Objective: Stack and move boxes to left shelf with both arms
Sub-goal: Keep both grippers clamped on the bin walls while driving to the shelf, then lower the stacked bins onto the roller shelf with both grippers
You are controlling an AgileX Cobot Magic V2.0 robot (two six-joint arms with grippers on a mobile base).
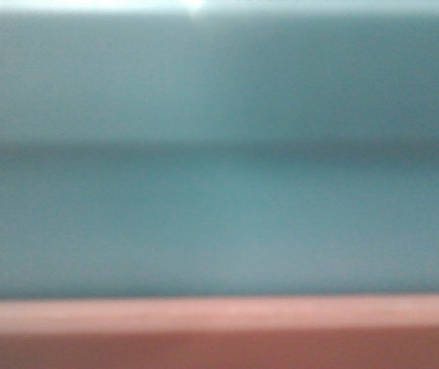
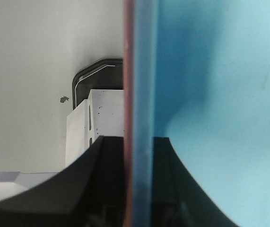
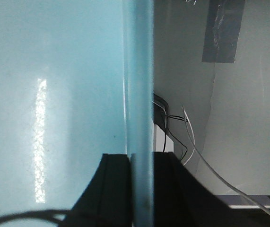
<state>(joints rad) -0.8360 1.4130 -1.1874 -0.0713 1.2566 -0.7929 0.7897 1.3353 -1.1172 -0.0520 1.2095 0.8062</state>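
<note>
L hand (image 2: pixel 138 189), R hand (image 3: pixel 142 189) clamp blurred boxes (image 1: pixel 219 192)

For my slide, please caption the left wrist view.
Left gripper clamps the nested walls of pink tub and blue tub.

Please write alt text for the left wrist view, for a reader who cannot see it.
The left gripper is clamped on the nested rims of the light blue tub and the pink tub, seen edge-on. A pale surface seen from above fills much of the left side.
</note>
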